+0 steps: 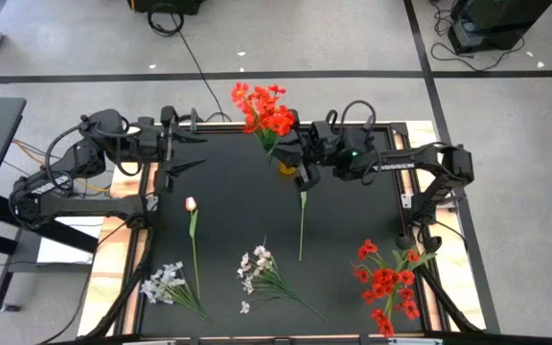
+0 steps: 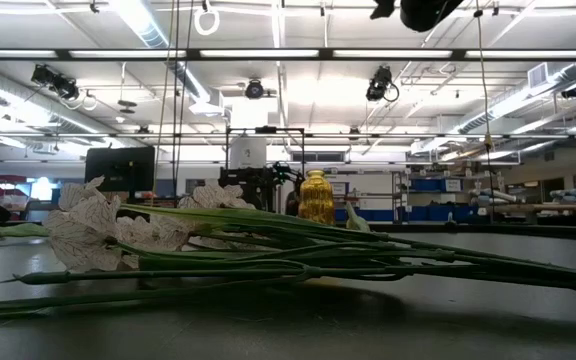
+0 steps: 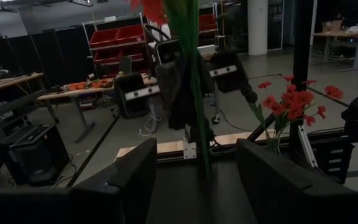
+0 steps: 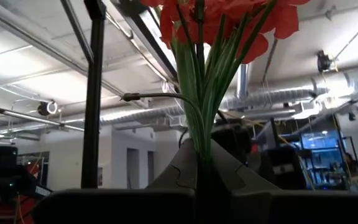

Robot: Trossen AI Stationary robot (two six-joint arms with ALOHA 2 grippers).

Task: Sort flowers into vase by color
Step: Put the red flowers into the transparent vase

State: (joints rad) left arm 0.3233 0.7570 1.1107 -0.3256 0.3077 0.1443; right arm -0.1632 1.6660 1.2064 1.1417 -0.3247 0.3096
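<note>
My right gripper point(image 1: 300, 165) hangs over the table's far middle, shut on a red flower bunch point(image 1: 264, 107). A tulip's long green stem point(image 1: 302, 225) on the mat runs toward the near edge. A small yellow vase point(image 1: 286, 169) stands right beside the gripper. On the mat also lie a pink tulip point(image 1: 191, 204), two white sprays point(image 1: 164, 283) point(image 1: 257, 271) and a second red bunch point(image 1: 386, 283). Over the far left, my left gripper point(image 1: 202, 153) is open with nothing between its fingers and points at the held stem point(image 3: 197, 93). My right gripper pinches the red bunch's green stems point(image 4: 201, 146) between its two fingers point(image 4: 178, 169), a little below the blossoms point(image 4: 229, 18). The stems fan out above the fingers. The bunch is tilted, blossoms up toward the far edge, and the long lower stem point(image 3: 204, 162) hangs below the hold.
The white sprays point(image 2: 98, 225) lie close to the near edge and fill the low view, with the vase point(image 2: 316, 197) behind them. The mat's middle point(image 1: 238, 211) between the two tulips is bare. A raised frame point(image 1: 405, 206) borders the table.
</note>
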